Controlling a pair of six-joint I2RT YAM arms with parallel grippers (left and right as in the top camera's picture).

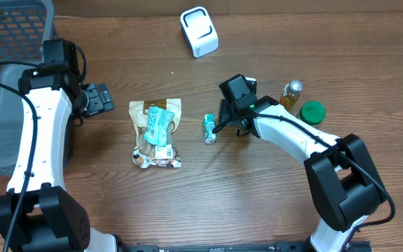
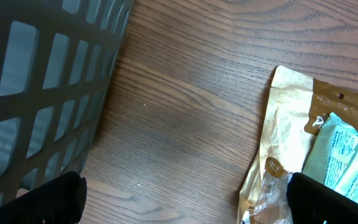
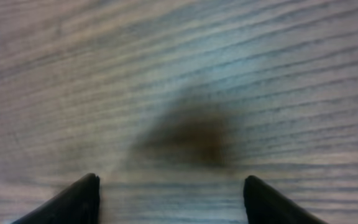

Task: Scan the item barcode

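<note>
Overhead, table: brown wood-grain table top [image 1: 271, 203]; everything below lies on it
Overhead, scanner: white rounded plastic barcode scanner [image 1: 199, 31] at the far side, near the middle; well apart from both arms
Overhead, item: small green-and-white packet [image 1: 209, 128] lying flat mid-table; just beside the right gripper [image 1: 227, 124], on its left; whether they touch cannot be told from here
Overhead, bag: flat tan-and-clear snack bag [image 1: 156, 143] with a pale teal sachet [image 1: 158, 124] lying on top of it; between the left gripper [image 1: 102, 98] and the small green-and-white packet
Overhead, basket: grey lattice plastic basket [image 1: 5, 42] at the far left corner; the left arm runs alongside it
Overhead, right side: amber bottle with a silver cap [image 1: 292, 93] and a round green lid [image 1: 312, 112] just beside each other; both close behind the right arm
Left wrist, claw: spread wide; black fingertips [image 2: 48, 199] sit at the two bottom corners with bare wood between them
Left wrist, surroundings: basket wall on the left; snack bag and sachet at the right edge, by the right-hand fingertip
Right wrist, claw: spread; two dark fingertips [image 3: 82, 202] stand apart low in the view; only blurred wood grain and a dark shadow lie between them
</note>
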